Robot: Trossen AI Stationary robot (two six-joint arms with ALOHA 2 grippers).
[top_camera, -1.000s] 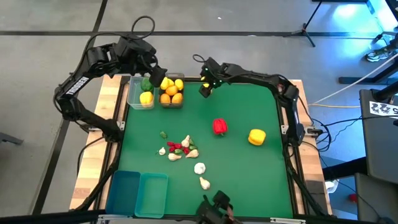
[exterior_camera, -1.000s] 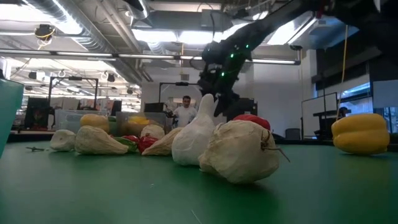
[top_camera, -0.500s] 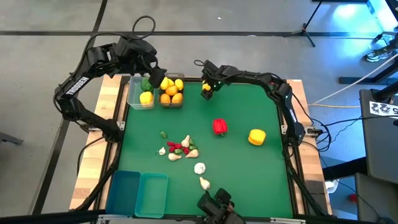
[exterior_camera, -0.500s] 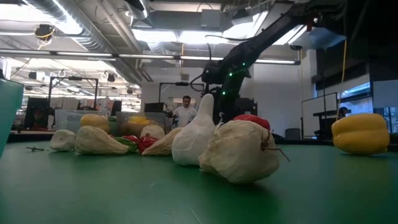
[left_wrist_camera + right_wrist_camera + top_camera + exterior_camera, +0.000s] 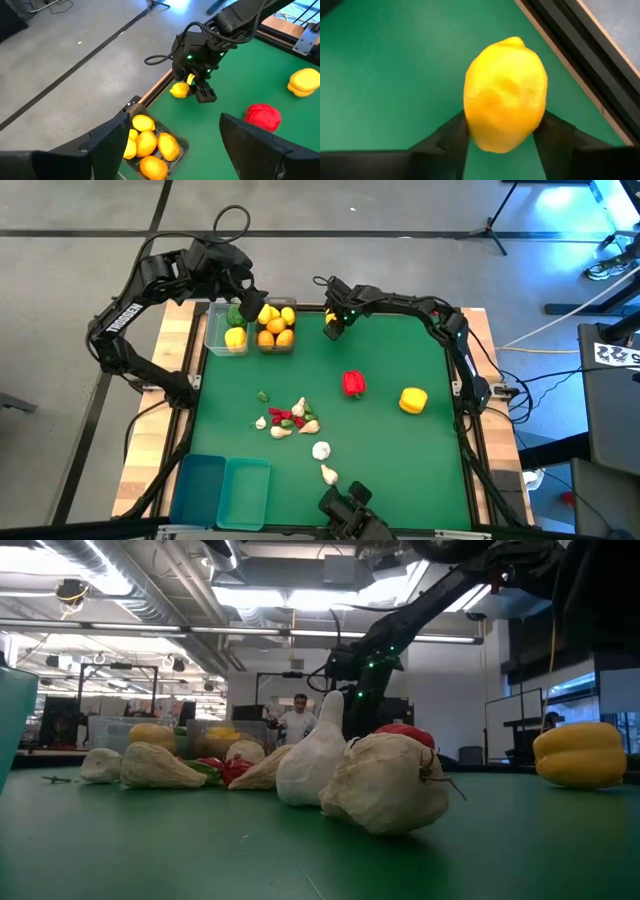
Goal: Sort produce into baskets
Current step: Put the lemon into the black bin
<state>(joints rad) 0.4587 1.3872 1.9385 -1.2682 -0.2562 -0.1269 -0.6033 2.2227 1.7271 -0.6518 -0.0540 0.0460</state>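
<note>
Two clear bins [image 5: 250, 338] at the far edge are already loaded with lemons, oranges and peppers. A lemon [image 5: 505, 93] is clamped between the fingers of the right gripper [image 5: 331, 323] near the table's far edge, just beside those bins. The left gripper [image 5: 236, 293] is held wide above them, empty. A red pepper [image 5: 353, 384], a yellow pepper [image 5: 413, 400], garlic bulbs [image 5: 321, 450] and chilies remain unsorted; the teal bins [image 5: 222, 490] appear unfilled.

Robotics lab in an open industrial hall.
Exposed silver ceiling ducts [image 5: 150, 585], fluorescent strip lights [image 5: 270, 598], a bare grey concrete floor [image 5: 400, 210], and a person [image 5: 297, 720] among distant workbenches behind the green-topped counter [image 5: 400, 450].
</note>
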